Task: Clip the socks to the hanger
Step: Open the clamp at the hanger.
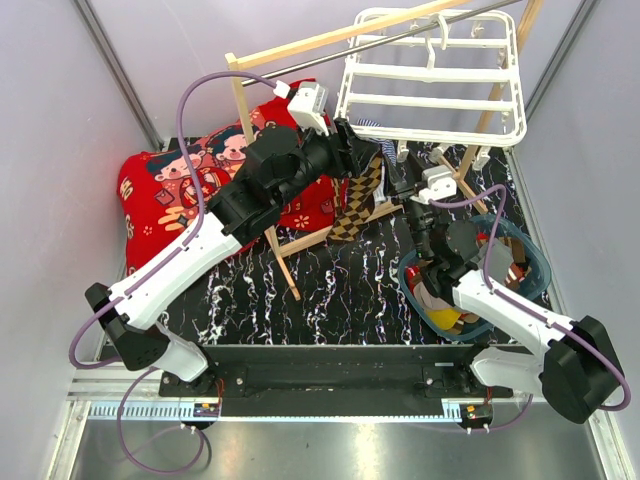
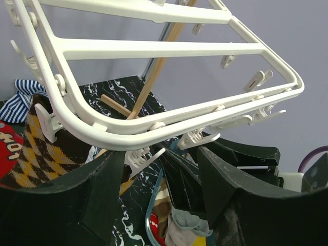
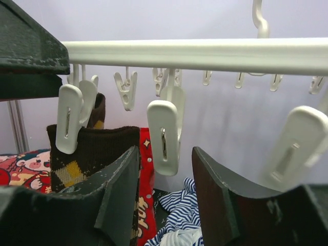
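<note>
Top external puts the hanger [image 1: 430,101] at 1 o'clock, hung on the rack [image 1: 330,38], with one checkered sock [image 1: 358,200] dangling from its 7 o'clock corner. My left claw [image 2: 161,159] is spread wide under that corner, gripping nothing, the sock at its 9 o'clock. My right claw [image 3: 165,154] is parted and empty too, a free peg [image 3: 164,136] just above its gap.
</note>
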### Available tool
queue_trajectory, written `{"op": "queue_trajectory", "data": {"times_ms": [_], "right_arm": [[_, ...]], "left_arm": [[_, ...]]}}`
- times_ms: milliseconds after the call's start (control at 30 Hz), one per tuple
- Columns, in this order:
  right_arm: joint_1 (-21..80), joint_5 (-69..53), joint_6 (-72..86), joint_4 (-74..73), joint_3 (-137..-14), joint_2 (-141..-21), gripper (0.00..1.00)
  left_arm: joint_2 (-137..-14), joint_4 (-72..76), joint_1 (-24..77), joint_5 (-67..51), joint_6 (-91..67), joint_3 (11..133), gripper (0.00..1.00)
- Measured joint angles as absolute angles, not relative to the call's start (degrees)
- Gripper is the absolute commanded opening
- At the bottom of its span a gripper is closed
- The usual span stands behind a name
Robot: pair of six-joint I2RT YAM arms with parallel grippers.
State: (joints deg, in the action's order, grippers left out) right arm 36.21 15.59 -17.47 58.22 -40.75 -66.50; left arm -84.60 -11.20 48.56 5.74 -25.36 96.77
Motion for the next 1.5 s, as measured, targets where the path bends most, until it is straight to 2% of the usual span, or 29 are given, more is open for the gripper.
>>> {"op": "queue_trajectory", "data": {"times_ms": [167,533,933,1100,1500], "right_arm": [[36.86,15.57,-19.31,58.87,-40.75,-66.5,0.5],[37.6,15.59,-21.69,58.87,-40.75,-66.5,0.34],[38.15,15.59,-21.76,57.49,-40.75,-64.75,0.05],[38.2,14.7,-20.49,53.04,-41.1,-61.82,0.02],[38.2,2.22,-14.81,25.1,-53.91,-58.26,0.0]], "left_arm": [[-84.68,-11.4,48.56,5.41,-25.5,97.12,0.62],[-84.86,-12.6,48.51,4.89,-25.56,97.49,0.62],[-84.86,-13.47,48.51,4.89,-25.41,97.49,0.62],[-84.84,-13.76,48.51,4.36,-24.14,97.49,0.63],[-77.21,-14.2,48.42,-4.4,-9.32,95.48,0.66]]}}
